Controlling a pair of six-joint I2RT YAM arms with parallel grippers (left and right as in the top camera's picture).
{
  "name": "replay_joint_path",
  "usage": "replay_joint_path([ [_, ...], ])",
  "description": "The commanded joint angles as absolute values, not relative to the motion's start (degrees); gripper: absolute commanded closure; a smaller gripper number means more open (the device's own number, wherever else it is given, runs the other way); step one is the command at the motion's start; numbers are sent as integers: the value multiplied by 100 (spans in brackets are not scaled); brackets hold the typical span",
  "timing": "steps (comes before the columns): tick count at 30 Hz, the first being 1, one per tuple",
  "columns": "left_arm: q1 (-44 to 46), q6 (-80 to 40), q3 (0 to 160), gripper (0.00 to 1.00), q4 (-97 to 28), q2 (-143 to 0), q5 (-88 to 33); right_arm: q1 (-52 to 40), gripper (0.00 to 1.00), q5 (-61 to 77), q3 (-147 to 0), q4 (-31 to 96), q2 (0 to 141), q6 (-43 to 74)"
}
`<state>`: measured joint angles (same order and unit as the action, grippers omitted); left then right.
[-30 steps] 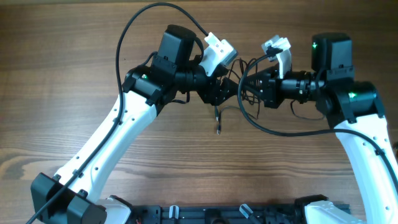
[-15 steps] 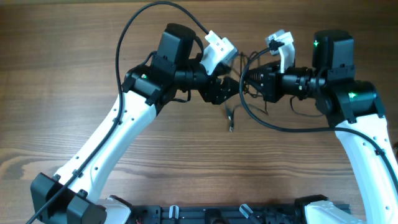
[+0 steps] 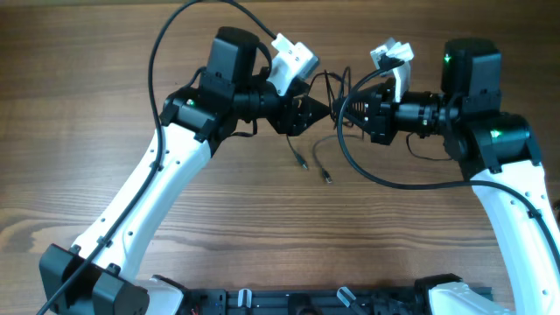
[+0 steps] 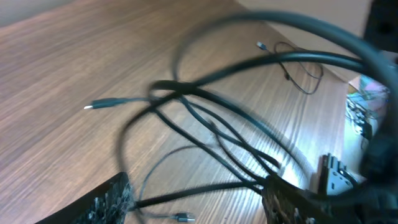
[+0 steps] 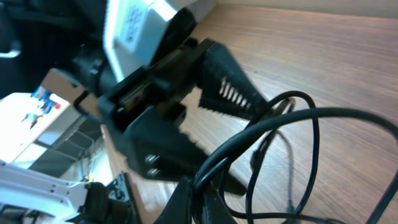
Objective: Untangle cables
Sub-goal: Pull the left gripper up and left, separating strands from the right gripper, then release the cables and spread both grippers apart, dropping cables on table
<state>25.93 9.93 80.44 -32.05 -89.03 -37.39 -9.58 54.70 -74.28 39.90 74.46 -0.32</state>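
Note:
The thin black cables [image 3: 327, 85] hang in a tangle between my two grippers, above the wooden table. Two plug ends [image 3: 304, 164] dangle down toward the table below them. My left gripper [image 3: 317, 111] is open; in the left wrist view [image 4: 196, 185] its jaws stand wide apart with a strand running across the gap, and looped cables [image 4: 205, 118] stretch away ahead. My right gripper [image 3: 346, 113] is shut, with a cable strand at the tips in the right wrist view [image 5: 199, 185]. The left gripper's serrated finger [image 5: 230, 90] is close in front.
The thick black arm cable [image 3: 367, 175] sags below the right gripper, and another arcs over the left arm [image 3: 166, 52]. Two loose plug ends hang in the air, and one farther off lies on the wood [image 4: 93, 106]. The robot base rail [image 3: 306, 302] runs along the front edge.
My left arm has moved slightly to the left. A second plug end now hangs free below. The right gripper has stayed nearly still, shut.

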Motion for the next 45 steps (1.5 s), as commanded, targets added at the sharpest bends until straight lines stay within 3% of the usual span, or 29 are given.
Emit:
replay_joint_path([
  [1, 2558, 954, 8047, 31, -3170, -8895, -3632, -967, 96, 5865, -7533, 3981, 7402, -126],
  [8, 2558, 954, 8049, 37, -3085, -8892, -3614, -969, 96, 6379, -7533, 4021, 7402, 21],
  [18, 2556, 242, 8049, 50, -2727, -8895, -2674, -969, 96, 7373, -7533, 4333, 7402, 16],
  [19, 2547, 200, 8047, 55, -2672, -8895, -2635, -969, 96, 7417, -7533, 4390, 7402, 14],
  [23, 2543, -27, 8047, 95, -2600, -8895, -2375, -969, 96, 7605, -7533, 4510, 7402, 10],
  [28, 2432, -458, 8047, 96, -2685, -8892, -1686, -967, 96, 7537, -7533, 4615, 7402, 10],
  [31, 2217, -698, 8047, 96, -2823, -8877, -1468, -967, 96, 6742, -7533, 4781, 7402, 71],
  [37, 1503, -1096, 8049, 96, -3247, -8698, -1474, -967, 96, 3514, -7533, 5435, 7402, 993],
  [45, 847, -1116, 8047, 96, -3621, -8200, -1798, -967, 96, 1184, -7533, 5972, 7402, 1695],
])
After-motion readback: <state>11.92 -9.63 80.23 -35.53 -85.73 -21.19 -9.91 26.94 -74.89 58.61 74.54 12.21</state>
